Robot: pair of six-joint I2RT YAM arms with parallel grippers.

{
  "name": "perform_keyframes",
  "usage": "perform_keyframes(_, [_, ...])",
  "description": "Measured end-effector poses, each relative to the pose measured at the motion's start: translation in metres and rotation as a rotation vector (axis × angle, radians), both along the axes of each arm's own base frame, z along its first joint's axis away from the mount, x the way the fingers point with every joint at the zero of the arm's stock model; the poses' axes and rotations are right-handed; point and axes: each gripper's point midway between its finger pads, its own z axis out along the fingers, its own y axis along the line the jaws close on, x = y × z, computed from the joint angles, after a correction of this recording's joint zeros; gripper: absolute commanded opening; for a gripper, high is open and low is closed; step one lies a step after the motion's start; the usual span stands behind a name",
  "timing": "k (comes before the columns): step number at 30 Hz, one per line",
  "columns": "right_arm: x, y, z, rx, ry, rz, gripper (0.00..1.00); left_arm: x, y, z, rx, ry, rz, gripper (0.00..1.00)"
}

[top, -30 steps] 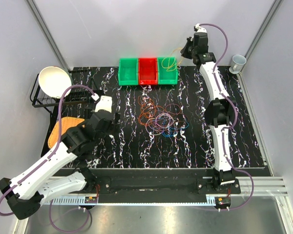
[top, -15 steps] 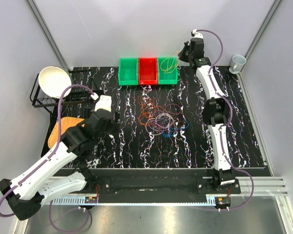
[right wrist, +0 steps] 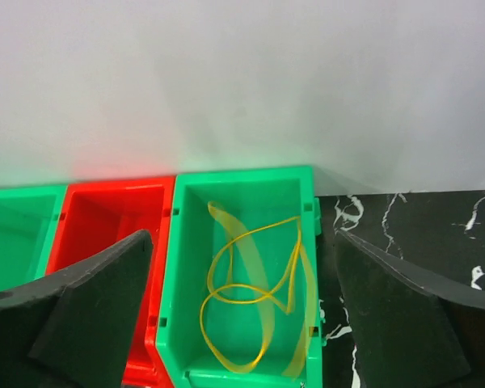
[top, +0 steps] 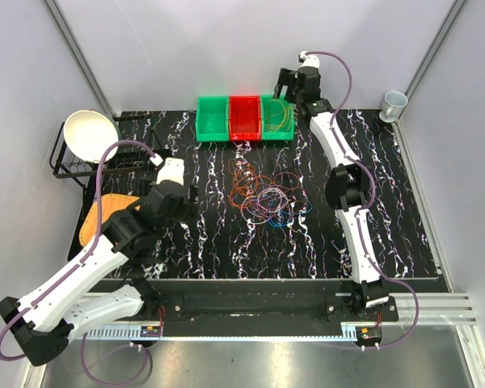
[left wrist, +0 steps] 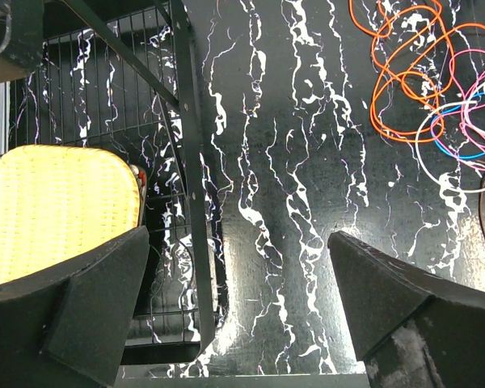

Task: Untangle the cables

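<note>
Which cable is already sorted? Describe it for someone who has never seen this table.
At the table's far edge stands a row of three bins; take the green bin nearest the right gripper. In it lies one yellow cable, alone, unlike the tangled pile mid-table.

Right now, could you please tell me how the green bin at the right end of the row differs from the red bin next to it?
The green bin stands at the right end of the row, while the red bin stands in the middle. The green bin holds a loose yellow cable curled in loops, whereas the red bin looks empty. Both are open-topped rectangular bins of the same shape, set side by side.
</note>
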Motion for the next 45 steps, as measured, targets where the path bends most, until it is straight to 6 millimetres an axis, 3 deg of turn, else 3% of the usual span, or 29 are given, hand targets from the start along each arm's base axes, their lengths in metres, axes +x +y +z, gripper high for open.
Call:
perform_keyframes(6, [0.002, -0.008, -0.005, -0.035, -0.008, -0.063, 1.0, 0.0, 0.0, -0.002, 0.002, 0.004, -0.001, 0.99])
perform_keyframes(11, [-0.018, -0.022, -0.027, -0.066, 0.087, -0.113, 1.0, 0.0, 0.0, -0.002, 0.002, 0.004, -0.001, 0.99])
perform_keyframes(14, [-0.044, -0.029, -0.026, -0.056, 0.156, -0.129, 1.0, 0.0, 0.0, -0.003, 0.006, 0.008, 0.0, 0.99])
perform_keyframes(21, [-0.135, -0.048, 0.023, 0.094, 0.204, -0.193, 1.0, 0.002, -0.002, -0.009, 0.024, 0.027, 0.0, 0.99])
perform_keyframes(24, [-0.17, -0.051, 0.033, 0.152, 0.226, -0.196, 1.0, 0.003, -0.003, -0.013, 0.034, 0.042, 0.003, 0.98])
perform_keyframes(27, [-0.201, -0.05, 0.019, 0.178, 0.284, -0.166, 1.0, 0.003, -0.006, -0.017, 0.023, 0.059, 0.007, 0.97])
perform_keyframes(32, [-0.26, -0.049, -0.037, 0.182, 0.461, -0.115, 1.0, 0.005, -0.026, -0.029, -0.03, 0.104, 0.003, 0.93])
perform_keyframes(35, [-0.292, -0.052, -0.058, 0.176, 0.531, -0.098, 1.0, 0.011, -0.046, -0.043, -0.04, 0.138, -0.01, 0.91])
perform_keyframes(38, [-0.314, -0.051, -0.058, 0.189, 0.554, -0.07, 0.98, 0.018, -0.069, -0.062, -0.044, 0.177, -0.028, 0.87])
perform_keyframes(45, [-0.35, -0.049, -0.034, 0.249, 0.512, -0.008, 0.98, 0.041, -0.118, -0.098, -0.11, 0.221, -0.063, 0.81])
